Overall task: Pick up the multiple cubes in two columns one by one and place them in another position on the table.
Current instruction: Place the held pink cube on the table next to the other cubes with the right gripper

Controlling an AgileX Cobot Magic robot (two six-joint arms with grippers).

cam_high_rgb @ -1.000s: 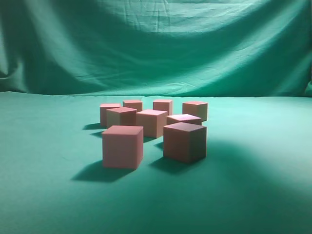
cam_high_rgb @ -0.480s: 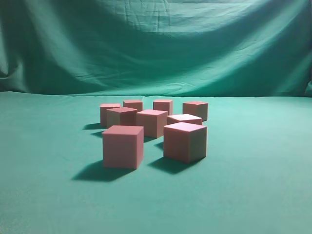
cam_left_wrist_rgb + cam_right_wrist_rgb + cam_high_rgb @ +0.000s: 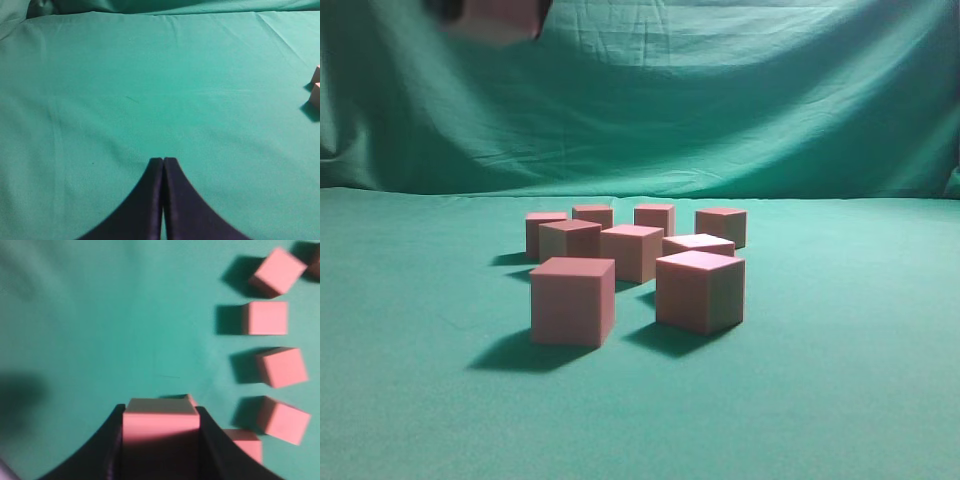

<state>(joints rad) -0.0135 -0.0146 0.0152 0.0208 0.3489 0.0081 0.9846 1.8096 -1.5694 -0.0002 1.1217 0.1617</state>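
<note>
Several reddish-pink cubes (image 3: 572, 300) stand in a loose cluster on the teal table (image 3: 820, 400). My right gripper (image 3: 160, 412) is shut on one cube (image 3: 161, 421) and holds it high above the cloth. That cube shows blurred at the top left of the exterior view (image 3: 498, 18). A column of cubes (image 3: 282, 366) lies to its right in the right wrist view. My left gripper (image 3: 163, 161) is shut and empty over bare cloth. Two cube edges (image 3: 315, 95) show at that view's right border.
A draped, wrinkled green backdrop (image 3: 720, 100) hangs behind the table. Bare cloth lies left and in front of the cluster. In the right wrist view the cloth left of the held cube is bare, with a dark shadow (image 3: 20, 395) on it.
The shadow over the right front cubes has lifted. A blurred cube with a dark gripper part has come into the top left of the exterior view. The cubes on the table have not moved.
</note>
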